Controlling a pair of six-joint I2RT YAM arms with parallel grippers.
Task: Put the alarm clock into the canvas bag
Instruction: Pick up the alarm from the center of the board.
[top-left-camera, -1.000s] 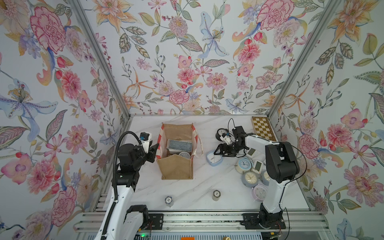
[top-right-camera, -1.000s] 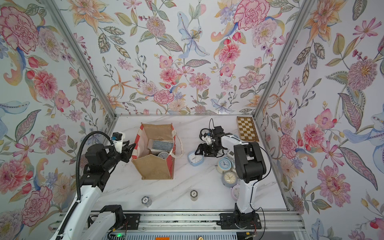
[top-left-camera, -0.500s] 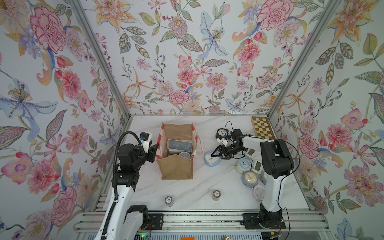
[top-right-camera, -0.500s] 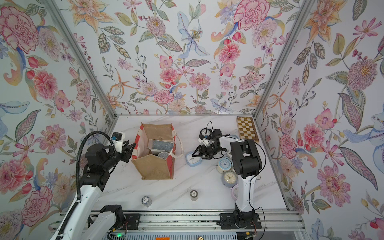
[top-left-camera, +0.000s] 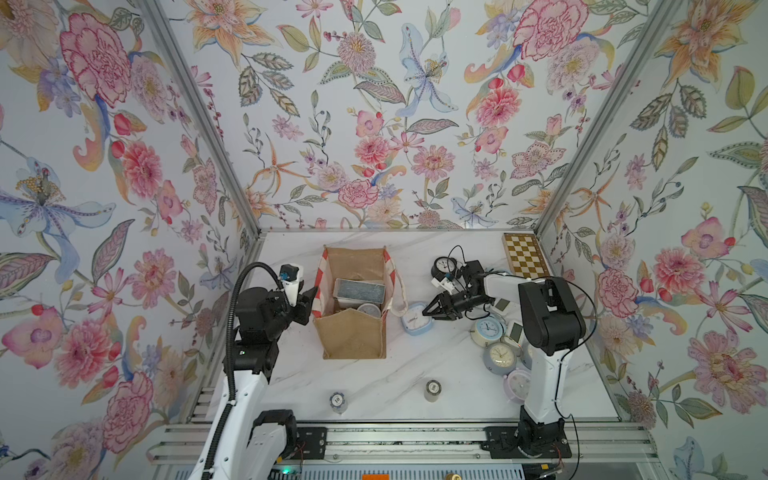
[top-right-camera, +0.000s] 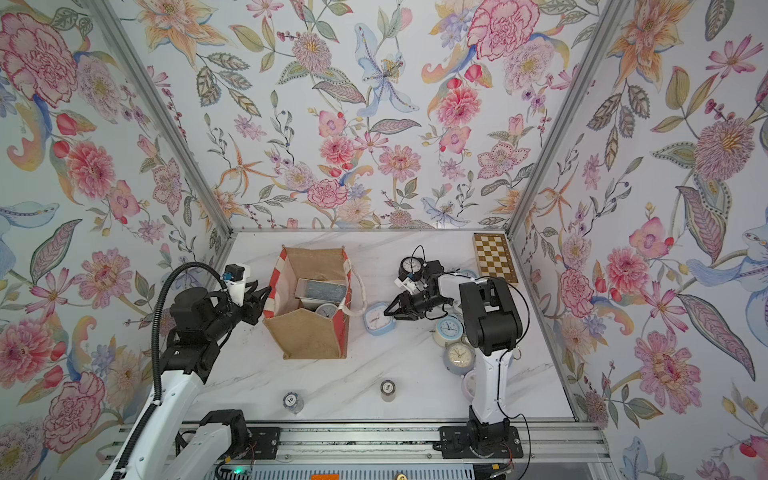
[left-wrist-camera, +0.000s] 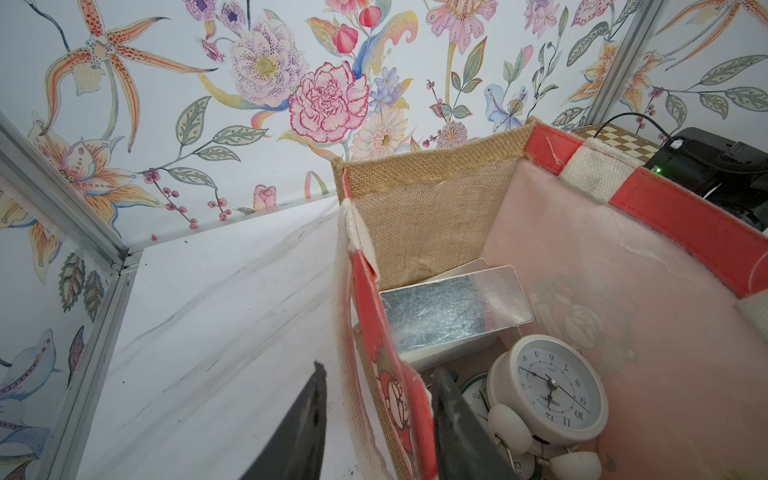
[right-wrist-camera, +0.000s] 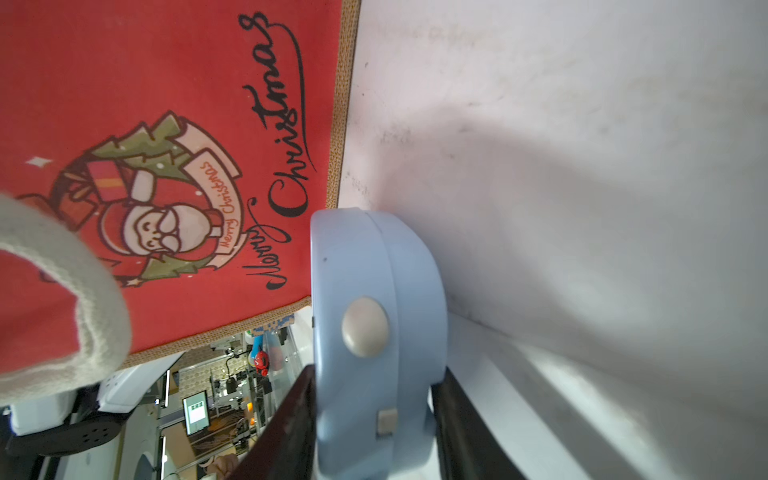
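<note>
The clock (top-left-camera: 414, 319), a small pale-blue square one, sits outside the bag (top-left-camera: 351, 338), just beside its red printed side and under the drooping strap (top-left-camera: 400, 291). I cannot tell whether it rests on the worktop (top-left-camera: 415, 374).

The right wrist view shows it edge-on. The right jaws are clamped across its thickness, one on the dial side and one on the back, near a corner.

It looks like a light, stiff plastic shell with smooth, rounded edges. Weight should be no trouble, but slipping or swivelling in such an off-centre hold could be. A deeper bite towards the middle would probably steady it. The dial cover is likely the delicate part, and the top button (right-wrist-camera: 365, 326) is best left alone.

The left jaws stand apart astride the bag's other side wall. I cannot tell whether they pinch it. The bag is soft, so its mouth may sag.
</note>
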